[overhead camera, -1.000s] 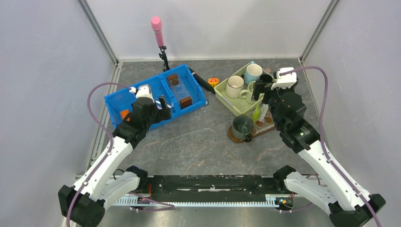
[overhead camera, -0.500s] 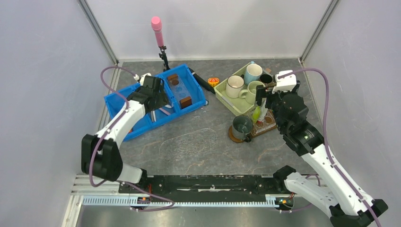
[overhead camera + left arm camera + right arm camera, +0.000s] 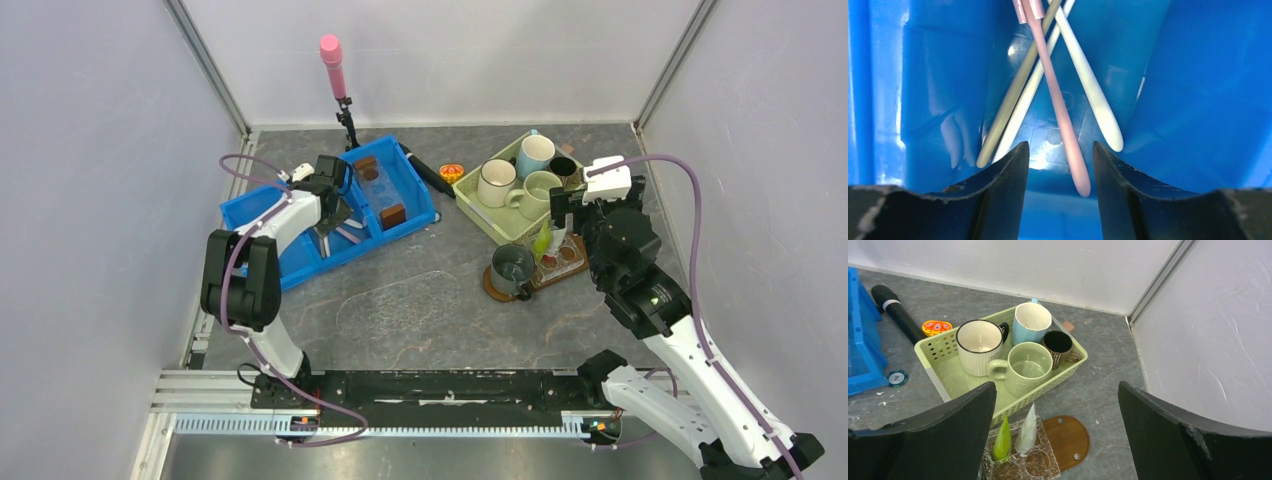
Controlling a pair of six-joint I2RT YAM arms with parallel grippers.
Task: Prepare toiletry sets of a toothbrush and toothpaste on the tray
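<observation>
I've got my left gripper (image 3: pixel 1059 152) half-open, empty, straddling the pink toothbrush (image 3: pixel 1058 110); I'd centre before squeezing. Right gripper (image 3: pixel 1056 386) wide open, empty.

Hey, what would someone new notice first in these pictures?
The left gripper sits down in the blue bin at back left, open around a pink toothbrush among pale ones. At back right, a green basket holds four mugs, with the right gripper wide open near it.
</observation>
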